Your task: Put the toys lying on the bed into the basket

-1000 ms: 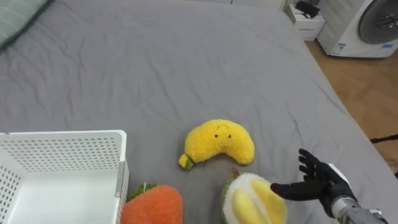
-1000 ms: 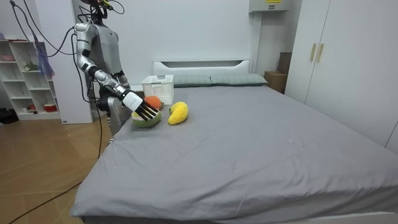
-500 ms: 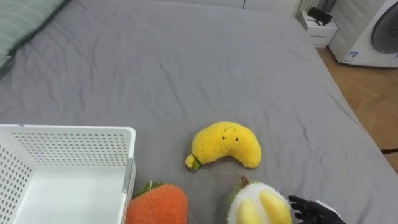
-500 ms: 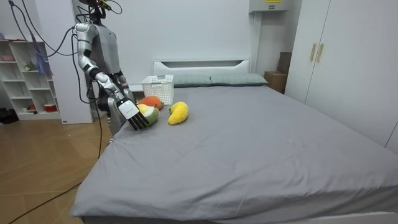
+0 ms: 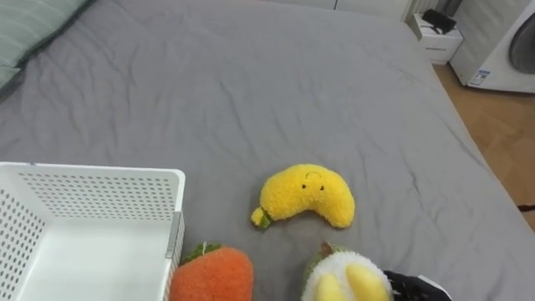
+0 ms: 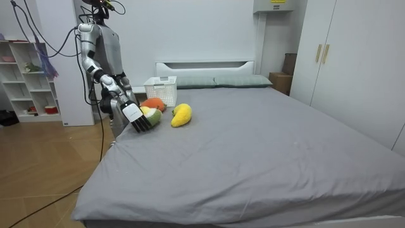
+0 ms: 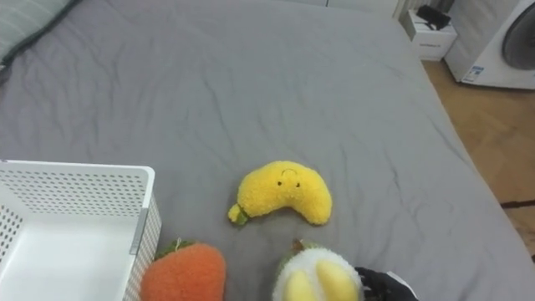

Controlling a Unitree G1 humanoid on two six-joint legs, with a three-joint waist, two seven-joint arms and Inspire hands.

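Note:
Three plush toys lie on the grey bed [image 5: 251, 84]. A yellow banana plush [image 5: 305, 194] with a small face is in the middle. An orange fruit plush [image 5: 211, 276] with green leaves sits beside the white basket [image 5: 92, 177]. A green and yellow durian plush [image 5: 344, 280] lies at the bottom edge. My right hand [image 5: 415, 289] shows as a dark sliver against the durian's right side. From the room view, the right hand [image 6: 139, 118] hangs with straight fingers at the durian plush [image 6: 151, 114], holding nothing, with the banana plush [image 6: 181, 114] just past it.
The perforated basket is empty and stands at my lower left. A green striped pillow [image 5: 23, 38] lies at the far left corner. Past the bed's right edge are wooden floor, a small white cabinet [image 5: 438, 40] and a washing machine [image 5: 508, 46].
My right hand has sunk from a spread pose beside the durian to the picture's bottom edge, close against the toy. The camera has shifted a little. The durian has shifted a little; the other toys have stayed put.

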